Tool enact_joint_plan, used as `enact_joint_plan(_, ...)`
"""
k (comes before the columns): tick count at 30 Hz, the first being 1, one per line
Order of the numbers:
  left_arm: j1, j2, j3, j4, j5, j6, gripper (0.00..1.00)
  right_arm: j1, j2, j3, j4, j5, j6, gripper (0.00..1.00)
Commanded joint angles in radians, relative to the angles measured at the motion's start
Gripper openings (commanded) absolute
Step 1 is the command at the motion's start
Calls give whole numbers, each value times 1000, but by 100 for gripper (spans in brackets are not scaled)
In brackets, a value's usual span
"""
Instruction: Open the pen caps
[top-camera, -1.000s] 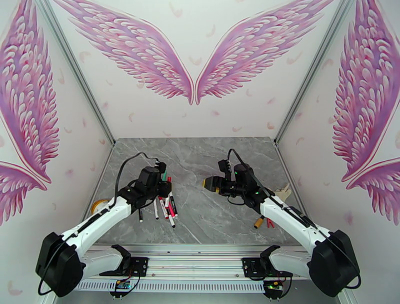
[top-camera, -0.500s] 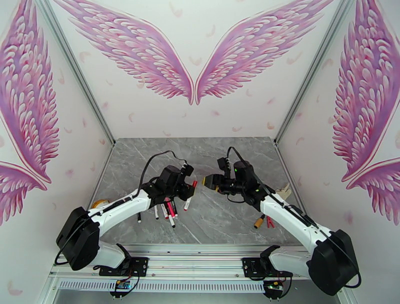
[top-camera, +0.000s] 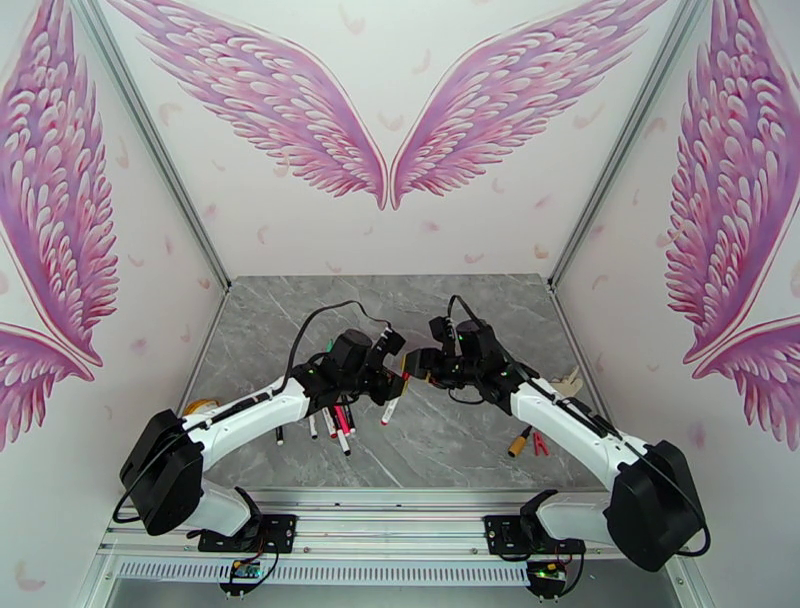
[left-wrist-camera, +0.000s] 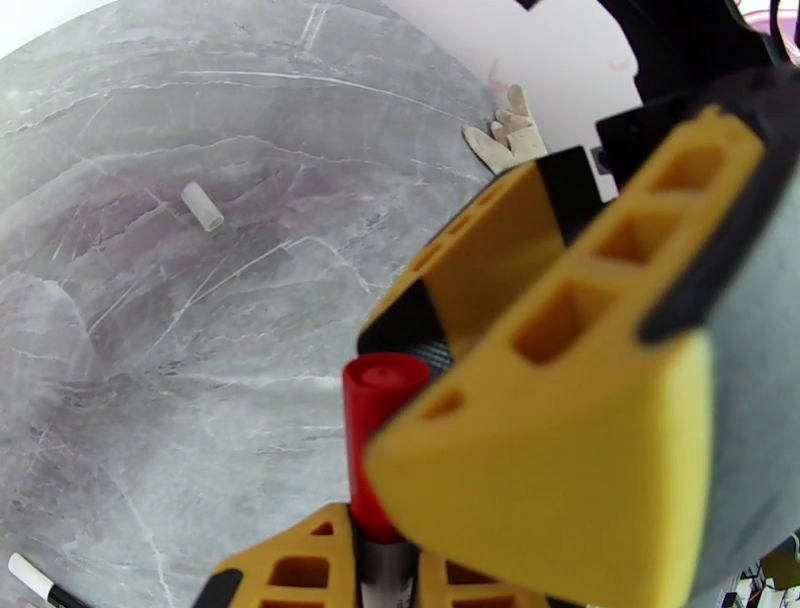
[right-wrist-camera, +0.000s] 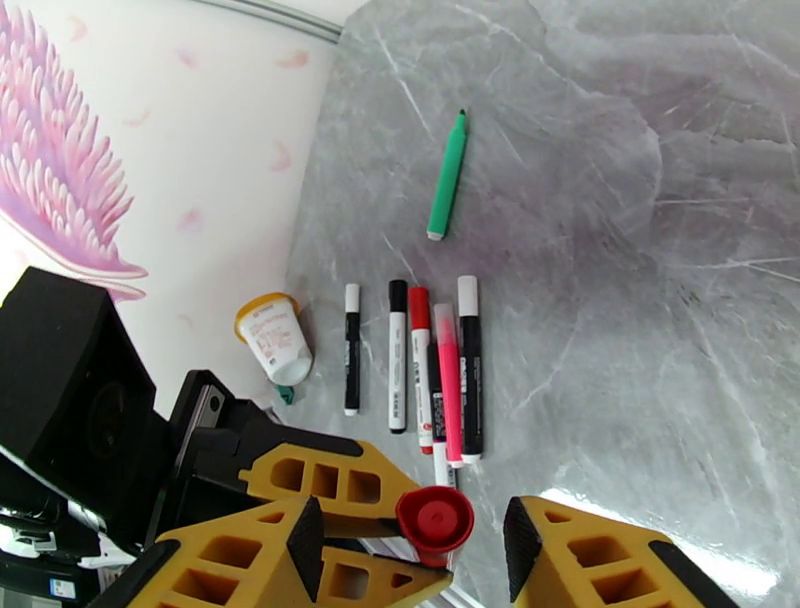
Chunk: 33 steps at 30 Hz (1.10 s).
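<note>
Left gripper (left-wrist-camera: 382, 575) was pinched tight on a pen (top-camera: 388, 408), high on the barrel, holding it in the air over the middle of the worktop (top-camera: 450, 440) with the red cap (right-wrist-camera: 434, 520) pointing at the right arm. Right gripper (right-wrist-camera: 413, 535) had its jaws spread around that cap, one finger each side. A gap showed on the right side, and the other side was screened by the left fingers (right-wrist-camera: 320, 470), so there was no grip on the cap yet. A second ago the left arm was down over the pens (right-wrist-camera: 430, 370) near the left edge. Half a second ago it had one lifted and swinging toward centre. Now the cap end sat between the right fingers, and the right gripper had shifted slightly left to meet it. So the pickup and handover alignment looked done for this pen, the cap was still on, and the likely next step was to close on the cap and pull the arms apart. Risk: the cap sat off-centre between the right fingers, so one could touch first and nudge the pen sideways. The other pens lay in a row by the left edge, caps apparently still on, with a green pen (right-wrist-camera: 448, 178) apart from them toward the far edge. A yellow-lidded tub (right-wrist-camera: 272, 335) lay beside the row.
</note>
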Motion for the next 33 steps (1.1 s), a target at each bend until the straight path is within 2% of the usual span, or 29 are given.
enact_joint_plan(1,-7,9,45,26,27,3,11,13,24,35,-10,11,9,49)
enact_joint_plan(5,-8,15,52,28,24,1,11,24,38,38,-5,6,6,41)
enact_joint_plan(9,-10,18,51,34,26,-7,13,28,41,37,-5,11,8,29)
enact_joint_plan(15,-10,16,10,48,39,-15,30,31,21,38,-8,35,10,14)
enact_joint_plan(19,-10,8,-35,82,58,-36,37,30,9,40,-10,41,14,13)
enact_joint_plan(25,-10,1,-68,65,52,-28,37,29,1,42,-30,56,5,13)
enact_joint_plan(29,-10,-2,-73,66,48,-30,29,29,0,42,-29,47,6,13)
enact_joint_plan(33,-11,-2,-72,51,55,-22,27,29,-7,40,-42,64,-2,13)
